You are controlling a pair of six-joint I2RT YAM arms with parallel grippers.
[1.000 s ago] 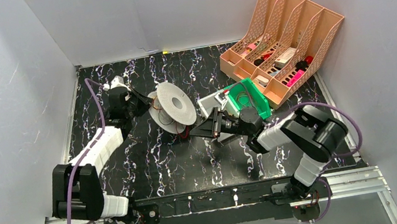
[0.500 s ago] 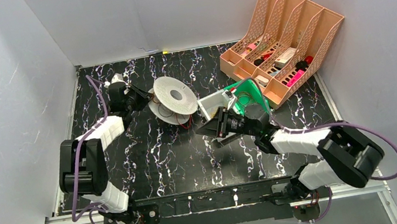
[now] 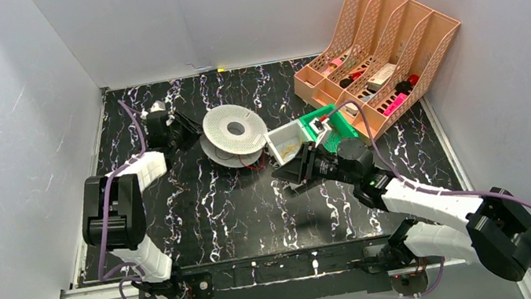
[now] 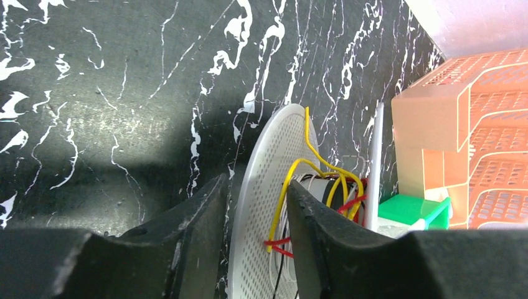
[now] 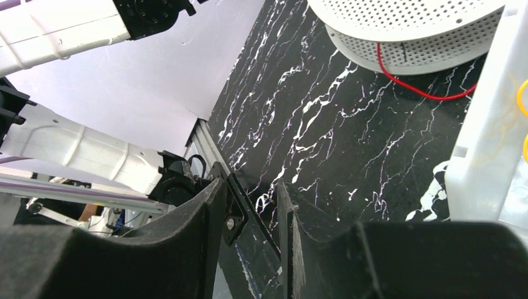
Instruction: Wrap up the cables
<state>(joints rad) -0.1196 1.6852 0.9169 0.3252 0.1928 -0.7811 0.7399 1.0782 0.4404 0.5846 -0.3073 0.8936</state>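
Note:
The white round spool lies tilted at mid-table. Yellow cables loop loosely round its core between the two perforated flanges, with red wires beside them. My left gripper reaches in from the left and is opening around the near flange; in the left wrist view the gripper has one finger on each side of it. My right gripper is open and empty, just in front of a white bin. In the right wrist view that gripper hovers over bare table, and a bit of yellow cable shows in the bin.
A green bin stands right of the white bin. A peach file organizer with small items fills the back right corner. A red wire trails from under the spool. White walls enclose the black marbled table.
The left gripper has laid the spool down from steeply tilted to nearly flat and shifted it slightly back and right. The right arm has stretched out, its gripper drifting right toward the white bin.

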